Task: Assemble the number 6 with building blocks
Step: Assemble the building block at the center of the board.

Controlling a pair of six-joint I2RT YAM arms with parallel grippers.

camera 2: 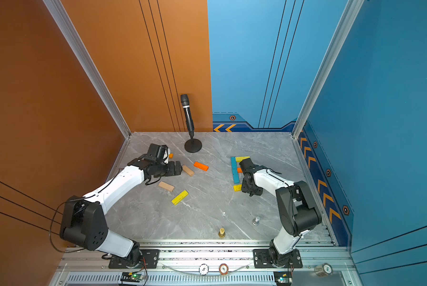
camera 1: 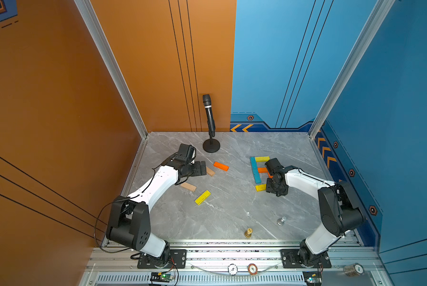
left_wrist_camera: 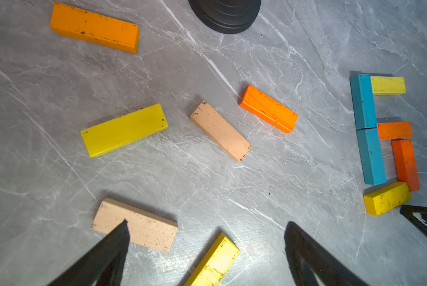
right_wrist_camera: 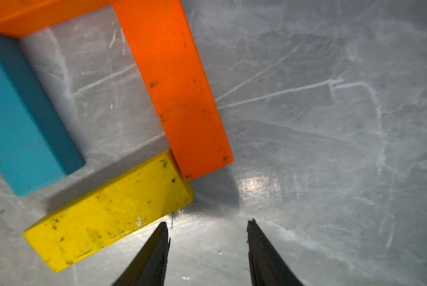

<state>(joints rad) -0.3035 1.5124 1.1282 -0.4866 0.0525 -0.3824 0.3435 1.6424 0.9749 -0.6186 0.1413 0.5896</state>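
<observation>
Two robot arms work over a grey marble tabletop (right_wrist_camera: 331, 148), building a figure 6 from flat wooden blocks.

The right claw (right_wrist_camera: 208, 222) hangs low over the tabletop. Its jaws are a narrow way apart and nothing is between them. Just ahead of it, almost at one fingertip, lies a yellow block (right_wrist_camera: 108, 213), the foot of the 6. This block sits askew. The end nearest the claw touches the end of an upright orange block (right_wrist_camera: 172, 86). Its far end leaves a gap below the blue block (right_wrist_camera: 21, 118) that forms the spine. Farther from the claw, a second orange block (right_wrist_camera: 21, 14) makes the middle bar.

The left claw (left_wrist_camera: 207, 222) hovers wide open and empty above loose blocks, with a tan block (left_wrist_camera: 135, 225) seen past one finger.

The step in hand looks like squaring the foot to close the loop. It would go best with a slow, low nudge on the yellow block's long side near its far end. That would pivot it up to the blue block without pushing the orange upright out of line.
</observation>
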